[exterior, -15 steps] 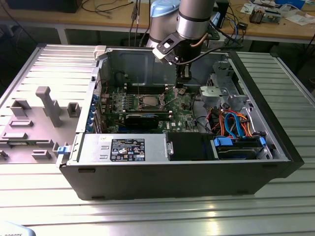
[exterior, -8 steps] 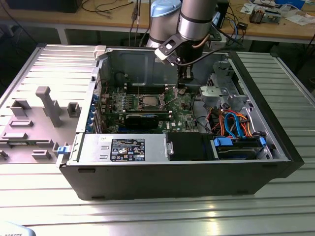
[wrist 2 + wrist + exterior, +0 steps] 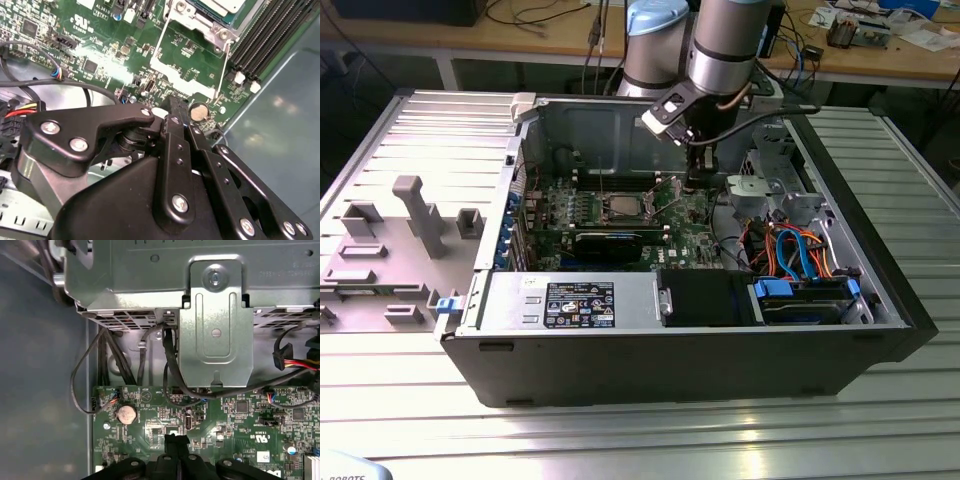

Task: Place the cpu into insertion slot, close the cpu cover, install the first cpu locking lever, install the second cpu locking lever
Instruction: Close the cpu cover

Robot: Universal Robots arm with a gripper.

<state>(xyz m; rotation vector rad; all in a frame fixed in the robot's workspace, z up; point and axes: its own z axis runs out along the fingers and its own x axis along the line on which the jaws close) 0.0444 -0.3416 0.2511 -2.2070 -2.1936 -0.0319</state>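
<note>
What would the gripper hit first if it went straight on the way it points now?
Most likely the green motherboard, at a patch of small components beside the round coin battery. The gripper points down at the board; how much gap remains is unclear.

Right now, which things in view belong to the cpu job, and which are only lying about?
Job: cpu, insertion slot, locking levers.
Lying about: coin battery, memory slots, black card, orange and blue cables.
</note>
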